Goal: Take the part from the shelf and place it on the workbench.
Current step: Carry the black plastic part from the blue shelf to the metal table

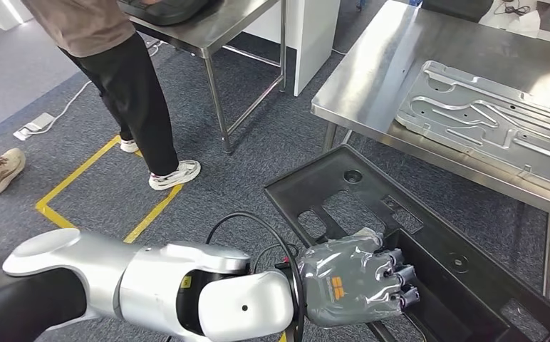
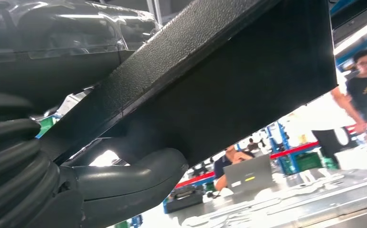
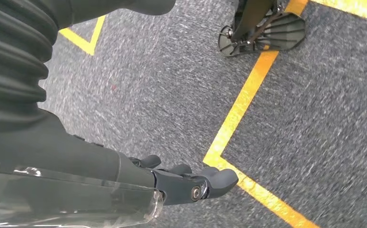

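One hand does all the carrying: left hand (image 1: 357, 281) has its fingers curled over the near rim of the black part (image 1: 429, 242), w/ the thumb (image 2: 124, 183) pressed up under it in the left wrist view. So it's clamped on the part's edge, top & bottom. Part is a long black moulded tray-like panel w/ cut-outs, held in the air over the carpet, its far corner just beside the workbench (image 1: 372, 78) front edge & higher than the top.

Right hand (image 3: 172, 183) hangs over the floor by the yellow tape line (image 3: 248, 95), holding nothing; fingers look loosely curled, not fully spread, can't tell more.

Risks, as I judge them:
- Grip is on one long side only, so the long part levers on the fingers & could droop or twist out.
- Part sits above the bench top; if lowered too early, its far corner could knock the front edge or the leg.
- Silver pressed panel (image 1: 486, 121) already lies along the front right of the bench; setting down there means stacking or scraping. Bare steel is toward the left & back.
- Person (image 1: 115, 78) stands near a second table (image 1: 215, 28), well apart from the part; a wide swing left could change that.
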### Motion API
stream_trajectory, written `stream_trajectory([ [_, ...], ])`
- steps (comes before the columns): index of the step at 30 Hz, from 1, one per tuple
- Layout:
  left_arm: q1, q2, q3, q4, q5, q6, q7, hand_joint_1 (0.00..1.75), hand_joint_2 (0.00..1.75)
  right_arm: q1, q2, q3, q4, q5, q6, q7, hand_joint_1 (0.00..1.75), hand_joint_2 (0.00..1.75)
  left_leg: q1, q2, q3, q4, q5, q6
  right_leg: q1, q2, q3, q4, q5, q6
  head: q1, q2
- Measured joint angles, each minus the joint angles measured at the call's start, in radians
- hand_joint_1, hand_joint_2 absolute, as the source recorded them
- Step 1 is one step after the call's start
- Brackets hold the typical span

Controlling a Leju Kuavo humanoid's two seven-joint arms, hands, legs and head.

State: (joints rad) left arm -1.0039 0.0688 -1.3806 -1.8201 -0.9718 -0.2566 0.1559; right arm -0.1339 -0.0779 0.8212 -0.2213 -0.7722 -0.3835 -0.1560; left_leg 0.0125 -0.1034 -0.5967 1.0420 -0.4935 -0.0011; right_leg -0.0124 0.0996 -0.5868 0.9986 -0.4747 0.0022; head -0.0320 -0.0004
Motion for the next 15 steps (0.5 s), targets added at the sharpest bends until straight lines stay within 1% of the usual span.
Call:
stream_trajectory([
  [1,0.0,0.0,0.0,0.0,0.001,0.0,0.0,1.75,1.75,-0.001,0.0,0.0,0.0,0.0,0.0,0.0,0.0,1.75,0.0,-0.012,0.008,-0.018,-0.001,0.003,-0.004,0.012,-0.004,0.001,0.0,0.006,0.001,0.0],
  [3,0.0,-0.002,0.001,0.0,0.002,0.0,0.0,1.75,1.75,0.0,-0.001,0.0,0.0,-0.001,-0.001,0.0,0.0,1.75,-0.002,0.014,0.016,-0.031,-0.004,0.006,-0.008,0.036,-0.01,-0.003,0.003,0.021,-0.001,0.0],
  [4,0.0,-0.003,0.001,0.0,0.003,0.0,0.0,1.75,1.75,0.001,-0.002,0.0,0.0,-0.001,-0.002,0.0,0.0,1.75,0.0,0.029,0.021,-0.038,-0.003,0.01,-0.007,0.03,-0.012,-0.001,0.0,0.027,0.001,0.0],
  [5,-0.001,-0.004,0.001,0.0,0.003,0.0,0.0,1.75,1.75,0.001,-0.002,0.0,-0.001,-0.001,-0.002,0.0,0.0,1.75,0.002,0.046,0.028,-0.045,-0.001,0.014,-0.005,0.009,-0.02,0.016,-0.012,0.032,0.006,0.0],
  [6,0.0,-0.005,0.001,0.0,0.003,0.0,0.0,1.75,1.75,0.0,-0.003,0.0,-0.002,-0.001,-0.003,0.0,0.0,1.75,0.004,0.065,0.033,-0.051,0.0,0.018,-0.003,-0.022,-0.038,0.054,-0.034,0.037,0.014,0.0],
  [7,0.0,-0.005,0.001,0.001,0.003,0.0,0.0,1.75,1.75,-0.002,-0.003,0.0,-0.002,-0.001,-0.003,0.0,0.0,1.75,0.002,0.083,0.037,-0.053,-0.002,0.021,-0.002,-0.058,-0.068,0.113,-0.064,0.042,0.023,0.0],
  [8,0.0,-0.005,0.001,0.001,0.004,0.0,0.0,1.75,1.75,-0.004,-0.003,0.0,-0.002,-0.001,-0.003,0.0,0.0,1.75,0.0,0.102,0.04,-0.053,-0.004,0.023,-0.003,-0.079,-0.103,0.182,-0.093,0.047,0.031,0.0],
  [9,0.001,-0.005,0.001,0.001,0.004,0.0,0.0,1.75,1.75,-0.004,-0.004,0.0,-0.002,-0.002,-0.003,0.0,0.0,1.75,-0.001,0.119,0.041,-0.053,-0.008,0.025,-0.005,-0.09,-0.132,0.237,-0.111,0.051,0.034,0.0],
  [10,0.001,-0.005,0.001,0.002,0.004,0.0,0.0,1.75,1.75,-0.002,-0.004,0.0,-0.002,-0.002,-0.003,0.0,0.0,1.75,-0.002,0.135,0.043,-0.053,-0.011,0.024,-0.006,-0.095,-0.147,0.264,-0.112,0.053,0.037,0.0],
  [11,0.001,-0.005,0.0,0.002,0.005,0.0,0.0,1.75,1.75,0.0,-0.004,0.0,-0.001,-0.002,-0.003,0.0,0.0,1.75,-0.002,0.149,0.046,-0.053,-0.014,0.022,-0.007,-0.098,-0.14,0.249,-0.092,0.054,0.038,0.0],
  [12,0.001,-0.005,0.0,0.002,0.005,0.0,0.0,1.75,1.75,0.003,-0.004,0.0,-0.001,-0.002,-0.003,0.0,0.0,1.75,-0.003,0.162,0.051,-0.053,-0.018,0.02,-0.007,-0.105,-0.114,0.199,-0.059,0.054,0.04,0.0],
  [13,0.001,-0.006,0.001,0.002,0.005,0.0,0.0,1.75,1.75,0.004,-0.005,0.0,-0.001,-0.002,-0.003,0.0,0.0,1.75,-0.004,0.173,0.056,-0.053,-0.022,0.017,-0.006,-0.12,-0.076,0.125,-0.023,0.052,0.041,0.0],
  [14,0.001,-0.006,0.001,0.002,0.005,0.0,0.0,1.75,1.75,0.004,-0.005,0.0,-0.001,-0.002,-0.003,0.0,0.0,1.75,-0.007,0.183,0.06,-0.052,-0.027,0.013,-0.002,-0.135,-0.041,0.06,0.002,0.047,0.043,0.0],
  [15,0.001,-0.006,0.001,0.002,0.005,0.0,0.0,1.75,1.75,0.003,-0.006,0.0,-0.001,-0.002,-0.003,0.0,0.0,1.75,-0.01,0.192,0.063,-0.051,-0.031,0.008,0.001,-0.147,-0.017,0.014,0.015,0.04,0.044,0.0],
])
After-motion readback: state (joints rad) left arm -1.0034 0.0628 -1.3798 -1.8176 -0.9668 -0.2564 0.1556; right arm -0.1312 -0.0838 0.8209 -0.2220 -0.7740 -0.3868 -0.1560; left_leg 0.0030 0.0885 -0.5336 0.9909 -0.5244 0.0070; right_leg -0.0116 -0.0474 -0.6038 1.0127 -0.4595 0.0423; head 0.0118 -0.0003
